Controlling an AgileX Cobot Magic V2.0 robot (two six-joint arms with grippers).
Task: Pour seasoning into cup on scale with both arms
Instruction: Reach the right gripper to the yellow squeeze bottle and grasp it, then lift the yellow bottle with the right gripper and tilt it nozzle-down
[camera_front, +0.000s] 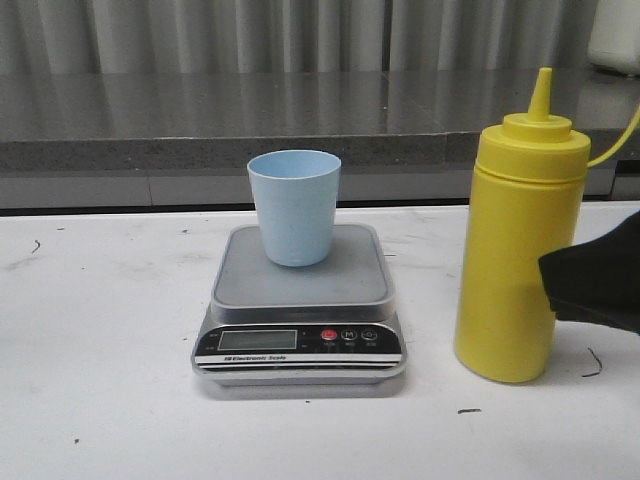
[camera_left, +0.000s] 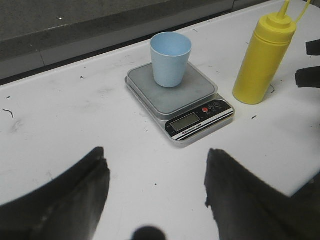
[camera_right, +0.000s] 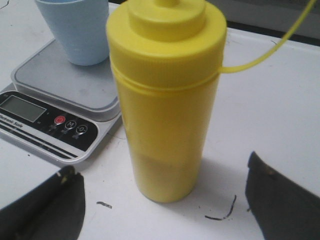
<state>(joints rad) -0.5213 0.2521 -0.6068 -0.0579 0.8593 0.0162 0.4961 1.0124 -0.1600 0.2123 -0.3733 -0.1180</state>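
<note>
- Seasoning bottle is the tallest thing on the white table: opaque yellow, upright, standing just to the right of the scale with a narrow strip of bare table between them. Its cone nozzle points straight up, and a thin yellow strap curves away from its shoulder to the right.
- Scale lies flat at the middle of the table, silver-grey with a rounded platform, its black front panel, LCD screen and red button facing the camera.
- Right gripper is spread wide, both black jaws still short of the bottle, and neither jaw touches it. In the front view only a black wedge of it shows at the right edge, overlapping the bottle's lower side.
- Left gripper is also spread open, holding nothing, above bare table on the left and well apart from the scale.
- Cup, pale blue and handleless, stands upright on the scale's platform, towards its back edge, mouth up.
</note>
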